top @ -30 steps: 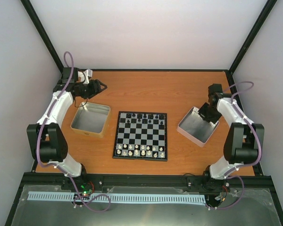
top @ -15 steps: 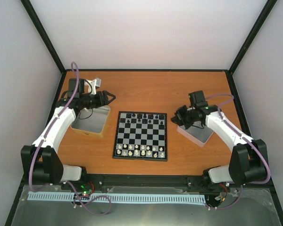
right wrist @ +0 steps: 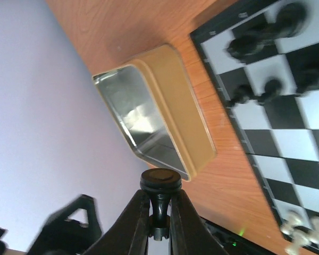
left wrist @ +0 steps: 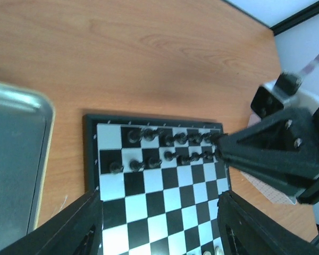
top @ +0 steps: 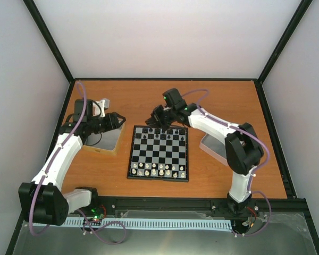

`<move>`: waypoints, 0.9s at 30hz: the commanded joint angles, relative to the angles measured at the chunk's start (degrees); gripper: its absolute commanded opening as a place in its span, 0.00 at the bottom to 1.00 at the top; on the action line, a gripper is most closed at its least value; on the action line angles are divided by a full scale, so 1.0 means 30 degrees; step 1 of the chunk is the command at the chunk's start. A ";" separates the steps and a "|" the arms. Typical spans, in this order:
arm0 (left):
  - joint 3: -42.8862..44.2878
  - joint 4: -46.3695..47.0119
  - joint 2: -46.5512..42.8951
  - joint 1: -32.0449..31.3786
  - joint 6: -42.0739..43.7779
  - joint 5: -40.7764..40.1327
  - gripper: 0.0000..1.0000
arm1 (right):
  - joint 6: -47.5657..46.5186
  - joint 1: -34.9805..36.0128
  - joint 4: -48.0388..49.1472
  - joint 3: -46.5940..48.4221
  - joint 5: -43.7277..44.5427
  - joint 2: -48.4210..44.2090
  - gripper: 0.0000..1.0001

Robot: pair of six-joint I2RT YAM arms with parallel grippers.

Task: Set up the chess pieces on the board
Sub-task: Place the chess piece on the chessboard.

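Right arm stretched clean across the table (top: 127,95), and the right gripper (top: 157,119) hangs over the far edge of the board (top: 158,154), toward its left-hand end; the wrist view settles it, the jaws are clamped tight on a black chessman (right wrist: 160,181), pinched by the stem with its round base facing the lens; which rank of piece it is I cannot tell from this end; so the placing step is on, a black man carried in and not yet set down; the black pieces (top: 165,133) fill most of the two far rows, the white pieces (top: 159,170) sit along the two near rows, and the far left corner looks to have a gap or two, though the men are too tiny to count; on the other side the left gripper (top: 119,121) hovers above the left tray (top: 101,146), fingers (left wrist: 85,223) spread wide with nothing between them; the right tray (top: 215,149) lies half hidden under the right arm; what the next move wants, I reckon: line the chessman up over a bare square in the black rows, bring it down upright, base flat, clear of the neighbours packed close by, then let go and lift straight out; the risk is a nudge that topples the row
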 commanded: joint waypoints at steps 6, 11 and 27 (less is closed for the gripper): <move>-0.0642 -0.1121 -0.0222 0.0705 -0.2253 -0.2247 0.60 | 0.0666 0.1452 -0.3267 0.6647 0.1399 0.4891 0.07; -0.1037 -0.1116 -0.0132 0.1420 -0.2779 -0.2586 0.60 | 0.0284 0.1722 -0.4404 0.8616 0.1511 0.6651 0.07; -0.1500 -0.0845 0.0217 0.2107 -0.2250 -0.1725 0.60 | -0.0589 0.2374 -0.7193 1.1453 0.1343 0.9794 0.11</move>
